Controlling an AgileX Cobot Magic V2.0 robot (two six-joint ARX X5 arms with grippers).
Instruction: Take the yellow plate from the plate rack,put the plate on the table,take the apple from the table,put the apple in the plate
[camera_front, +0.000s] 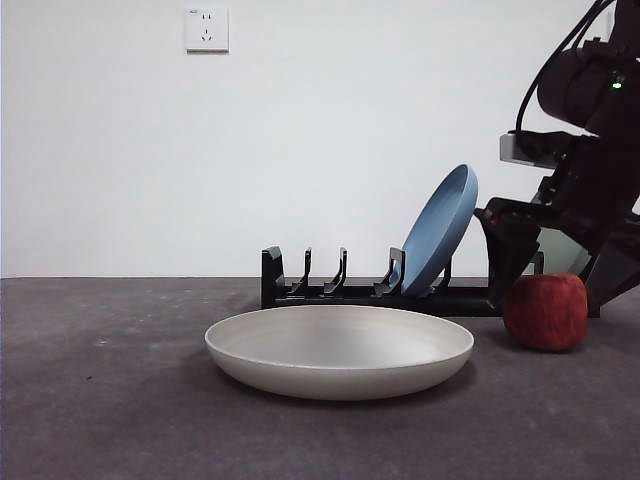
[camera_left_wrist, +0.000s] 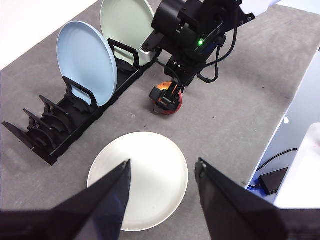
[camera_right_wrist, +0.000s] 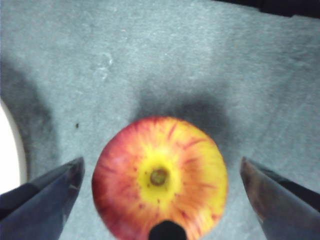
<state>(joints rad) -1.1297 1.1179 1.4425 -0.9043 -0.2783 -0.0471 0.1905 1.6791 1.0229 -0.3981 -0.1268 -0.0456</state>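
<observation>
Apple (camera_right_wrist: 160, 177): sits on the worktop (camera_front: 120, 400) at the right, just beside the right end of the rack (camera_front: 350, 292) and a little right of the cream plate (camera_front: 340, 350), apart from it.
Plate: already down flat on the worktop, near the front, empty.
Rack: far side of the worktop, still holding a blue plate (camera_front: 440, 228) leaning in a slot and a green plate (camera_left_wrist: 125, 25) further along; the other slots stand bare.
How the apple will handle: firm, smooth-skinned and rounded, I'd judge; fairly light, unlikely to crush, but it could roll or squirt out of a shallow pinch. Best taken across its widest part, one finger on each side, stem end up as it sits now.
Right gripper (camera_right_wrist: 160, 195): poised directly over the apple, pointing down, fingers spread wide on either side of it and not touching the skin.
Right arm pose: comes in from the upper right, bent down steeply over the fruit.
Left gripper (camera_left_wrist: 162, 172): hangs high above the cream plate, fingers parted and holding nothing; it looks to be waiting.
Next move, as I read it: lower a touch, then close on the apple.
</observation>
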